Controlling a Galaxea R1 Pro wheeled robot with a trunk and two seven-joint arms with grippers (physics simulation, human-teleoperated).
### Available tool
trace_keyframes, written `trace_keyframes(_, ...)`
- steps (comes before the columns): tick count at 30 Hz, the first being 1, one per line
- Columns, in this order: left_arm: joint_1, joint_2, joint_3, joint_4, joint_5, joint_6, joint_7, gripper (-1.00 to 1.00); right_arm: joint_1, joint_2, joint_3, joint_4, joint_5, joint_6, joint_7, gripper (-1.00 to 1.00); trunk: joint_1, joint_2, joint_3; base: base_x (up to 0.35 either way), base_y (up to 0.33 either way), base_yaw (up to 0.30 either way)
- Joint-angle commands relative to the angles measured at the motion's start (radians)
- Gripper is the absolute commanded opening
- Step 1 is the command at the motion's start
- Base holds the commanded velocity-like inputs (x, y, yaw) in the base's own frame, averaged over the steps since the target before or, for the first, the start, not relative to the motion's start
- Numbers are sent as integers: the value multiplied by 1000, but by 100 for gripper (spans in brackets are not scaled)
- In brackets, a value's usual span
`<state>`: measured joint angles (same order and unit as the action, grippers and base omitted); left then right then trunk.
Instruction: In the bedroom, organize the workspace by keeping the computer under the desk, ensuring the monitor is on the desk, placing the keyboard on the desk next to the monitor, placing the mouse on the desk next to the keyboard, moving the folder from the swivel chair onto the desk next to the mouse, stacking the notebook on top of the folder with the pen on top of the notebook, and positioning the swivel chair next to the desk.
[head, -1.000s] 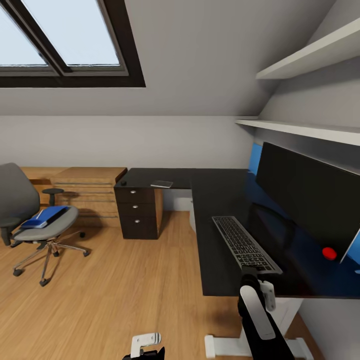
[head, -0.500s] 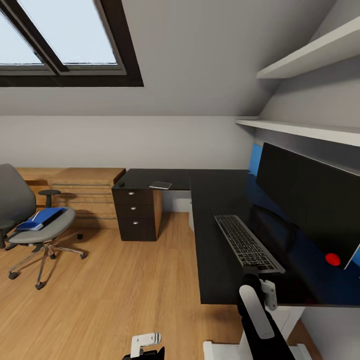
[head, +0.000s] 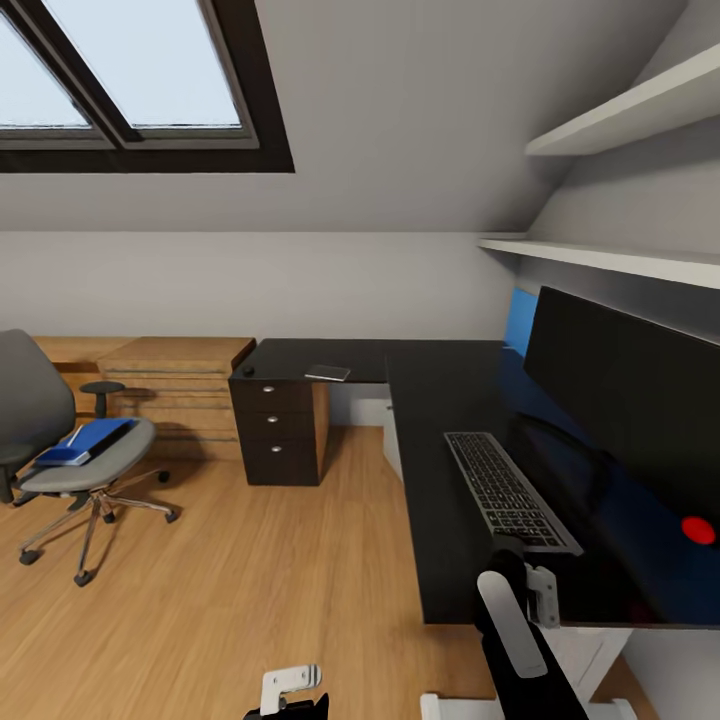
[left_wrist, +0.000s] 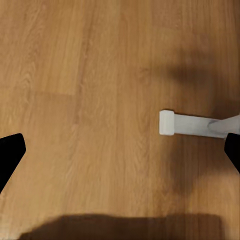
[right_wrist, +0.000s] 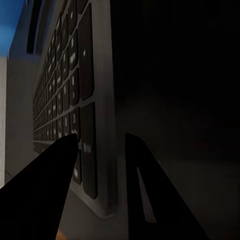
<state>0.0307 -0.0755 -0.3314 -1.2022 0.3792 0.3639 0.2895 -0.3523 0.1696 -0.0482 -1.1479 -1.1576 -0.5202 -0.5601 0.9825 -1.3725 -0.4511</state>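
On the right of the head view the black L-shaped desk (head: 450, 400) runs away toward the back wall, and the right arm reaches up from below to its near edge, wrist bent so that the right gripper (right_wrist: 102, 165) sits at the near end of the keyboard (head: 512, 491). In the right wrist view its two dark fingers (right_wrist: 45, 190) are parted, one over the end keys and the other over the bare desk beside the keyboard's short edge (whether they touch anything I cannot tell). The left arm hangs low, pointing at the wood floor (left_wrist: 90, 90); the tips of the left gripper (left_wrist: 120, 155) stand wide apart at the picture's sides, with a white foot of the desk (left_wrist: 187, 124) between them on the floor.

The monitor (head: 630, 400) stands on the desk behind the keyboard, its red dot low at the corner. The chair (head: 70, 440) stands well apart from the desk, by the wood drawer unit (head: 175, 385), with the blue folder (head: 92, 438) on its seat. A notebook (head: 327, 373) lies on the desk's far wing above the drawer block (head: 275, 430), and the mouse (head: 248, 371) is a dark speck at that wing's end.

Against the picture of a second ago, the whole view has shifted a little: desk, monitor and keyboard sit further right, and the right arm nearly where it was.
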Motion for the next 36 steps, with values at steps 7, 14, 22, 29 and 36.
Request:
trace_keyframes(7, 0, 0, -3, -1, 10, 3, 10, 100, -1, 1, -1, 0, -7, -3, 0, -100, 0, -1, -1, 245, 48, 0)
trace_keyframes(14, 0, 0, -7, 0, 10, 3, 11, 100, -10, -1, -1, 2, -8, -2, 0, -100, 0, -1, -1, 298, -29, 0)
trace_keyframes(22, 0, 0, -6, 1, 11, 4, 11, 100, -14, -1, -1, 6, -9, -3, 0, -100, 0, -1, -1, 79, -14, 0)
trace_keyframes(29, 0, 0, -7, 1, 10, 4, 11, 100, -14, -1, -1, 8, -11, -4, 0, -100, 0, -1, -1, 47, -33, 0)
trace_keyframes(36, 0, -1, -6, 1, 9, 4, 11, 100, -14, -2, -2, 8, -8, -7, 0, -100, 0, -1, -1, 92, -86, 0)
